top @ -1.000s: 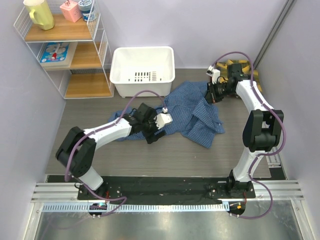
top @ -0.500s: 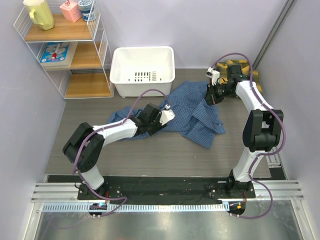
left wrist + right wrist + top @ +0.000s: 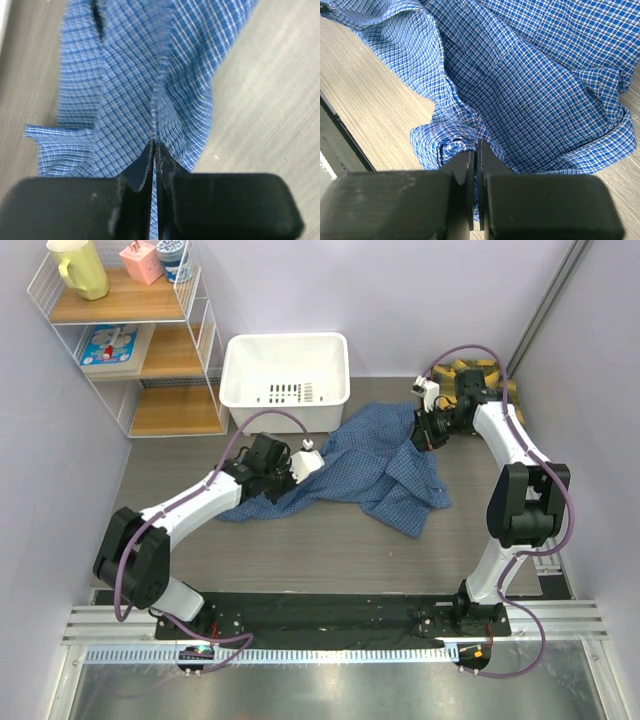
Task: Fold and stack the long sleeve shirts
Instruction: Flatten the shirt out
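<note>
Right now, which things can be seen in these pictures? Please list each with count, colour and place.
blue shirt: one, blue fine check, crumpled mid-table
plaid shirt: one, yellow and dark, far right, behind the right arm
basket: one, white, far middle
wire shelf: one, white wire, wooden boards, far left
jug: one, pale yellow, top board
pink item: one, top board
flat box: one, blue and white, middle board
table: one, grey wood grain
left gripper: shut on the blue shirt
right gripper: shut on the blue shirt
</note>
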Motion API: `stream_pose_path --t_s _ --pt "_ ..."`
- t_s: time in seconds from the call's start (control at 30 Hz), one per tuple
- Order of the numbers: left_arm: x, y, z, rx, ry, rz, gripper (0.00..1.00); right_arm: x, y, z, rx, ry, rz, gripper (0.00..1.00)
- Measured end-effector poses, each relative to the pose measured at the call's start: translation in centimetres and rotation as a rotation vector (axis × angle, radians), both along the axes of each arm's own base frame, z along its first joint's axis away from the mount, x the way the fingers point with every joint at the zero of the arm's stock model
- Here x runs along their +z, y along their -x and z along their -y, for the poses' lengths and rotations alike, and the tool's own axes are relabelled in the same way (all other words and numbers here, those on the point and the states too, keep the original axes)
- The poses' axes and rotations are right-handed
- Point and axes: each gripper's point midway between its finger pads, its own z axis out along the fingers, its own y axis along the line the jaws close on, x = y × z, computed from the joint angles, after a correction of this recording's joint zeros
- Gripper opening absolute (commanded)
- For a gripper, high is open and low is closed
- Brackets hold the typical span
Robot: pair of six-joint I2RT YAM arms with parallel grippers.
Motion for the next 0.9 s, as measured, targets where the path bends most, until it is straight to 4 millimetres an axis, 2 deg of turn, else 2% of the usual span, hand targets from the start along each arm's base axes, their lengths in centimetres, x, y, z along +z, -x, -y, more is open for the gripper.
stream_pose_path --t_s 0.2,0.37,0.53,0.8,0.9 --pt "-0.7 1.6 0.2 -0.042 0.016 -0.077 0.0 0.7 0.4 0.0 0.008 0.001 0.013 0.01" --pt "-0.7 1.8 0.8 -0.028 0.05 -0.107 0.0 0.8 0.7 -0.1 0.015 -0.002 0.01 0.01" --pt "-1.7 1.1 0.7 0.002 0.05 -0.137 0.0 0.7 1.1 -0.2 0.018 -0.009 0.0 0.01" --pt "-1.6 -0.4 -1.2 0.076 0.056 -0.133 0.0 0.5 2.4 -1.3 0.05 -0.025 -0.023 0.01" --pt "-2.8 -1.9 -1.4 0.105 0.021 -0.133 0.0 0.4 2.8 -2.1 0.07 -0.027 -0.029 0.01"
